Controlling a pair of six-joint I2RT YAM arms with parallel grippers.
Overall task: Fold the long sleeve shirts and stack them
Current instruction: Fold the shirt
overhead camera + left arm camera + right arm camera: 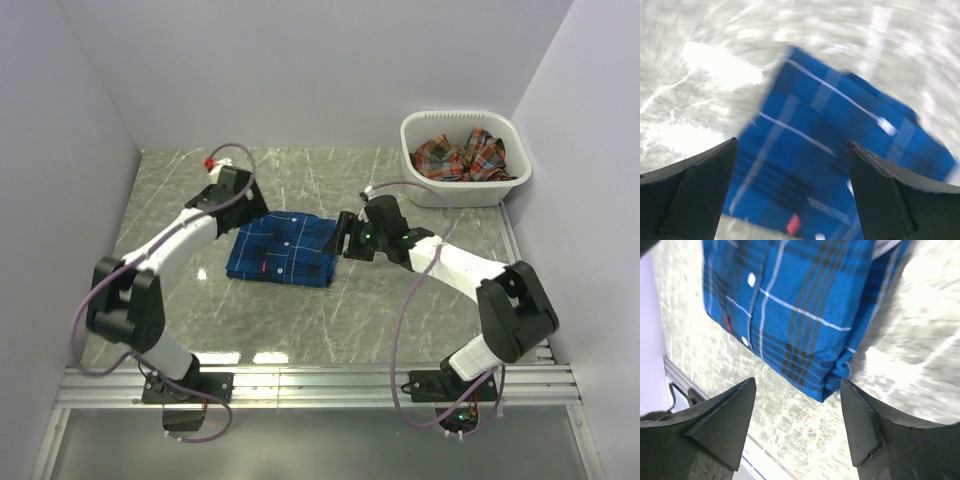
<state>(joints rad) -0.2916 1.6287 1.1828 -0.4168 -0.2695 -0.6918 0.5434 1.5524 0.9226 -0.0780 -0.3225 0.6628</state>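
Although it is folded into a flat rectangle, the blue plaid shirt (282,250) shows its buttons and thin white lines near the middle of the table (400,320). The left gripper (243,207), spread wide and empty, hangs over the shirt's far-left corner. The right gripper (346,236), likewise wide and empty, sits just beside its right edge.

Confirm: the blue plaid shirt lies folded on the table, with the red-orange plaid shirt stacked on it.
Not stacked: the top external view shows the red-orange plaid shirt crumpled in the white basket. The blue plaid shirt does lie folded on the table.
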